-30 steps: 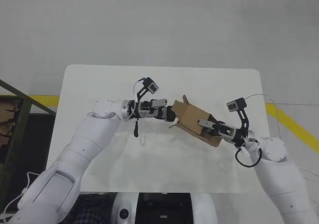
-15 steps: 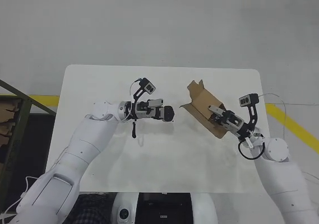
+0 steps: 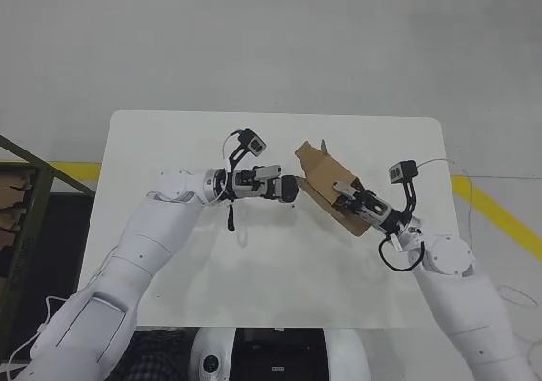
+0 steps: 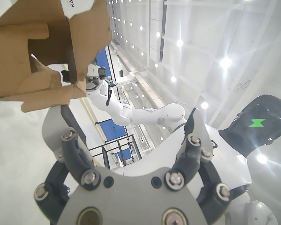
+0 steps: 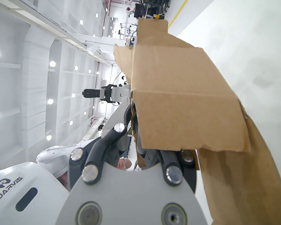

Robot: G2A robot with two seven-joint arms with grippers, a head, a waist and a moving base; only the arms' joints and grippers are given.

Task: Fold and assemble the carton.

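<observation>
change: carton (image 3: pixel 323 171) back just beside left gripper (image 3: pixel 293 189) | right gripper (image 3: pixel 345 199) clamped on carton | left gaping, empty | flap folding likely next

The left arm (image 3: pixel 147 238) and right arm (image 3: pixel 466 295) wear glossy white, rounded shells with dark wrist sections, each carrying a small black camera (image 3: pixel 256 146) on a curved bracket and a black cable (image 3: pixel 401 264). The left gripper (image 4: pixel 127 115) has a grey plate, silver screws, black linkages and grey fingers (image 4: pixel 50 127). The head (image 4: pixel 257 127) is black with a green mark.
</observation>
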